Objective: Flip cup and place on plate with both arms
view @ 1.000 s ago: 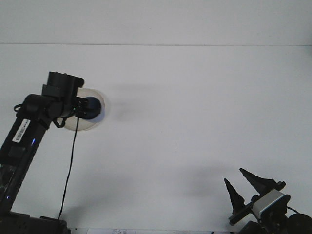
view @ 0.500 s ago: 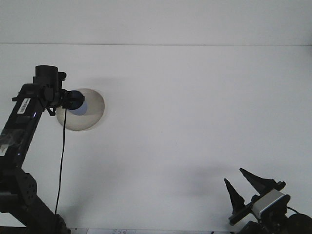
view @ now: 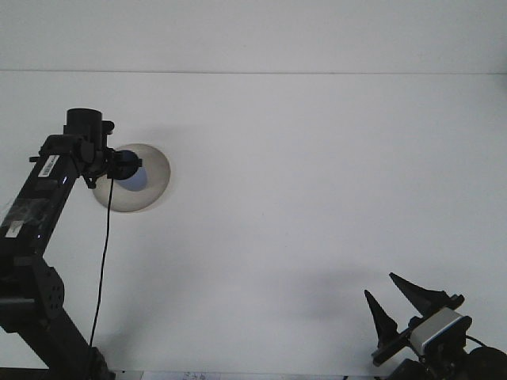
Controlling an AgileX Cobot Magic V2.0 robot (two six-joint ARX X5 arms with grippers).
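Observation:
A round grey plate (view: 150, 194) lies on the white table at the left. Over the plate's left part, my left gripper (view: 127, 165) is shut on a small blue cup (view: 141, 180). Dark fingers cover most of the cup, so I cannot make out which way it is turned. My right gripper (view: 398, 305) stands low at the bottom right corner, far from the plate. It is open, with its two pointed fingers spread and nothing between them.
A black cable (view: 103, 261) hangs from the left arm down to the table's front edge. The table's far edge (view: 317, 73) runs across the top.
The left arm swung its wrist back to the left across the plate with the cup, then shifted slightly right again. The right arm has not moved.

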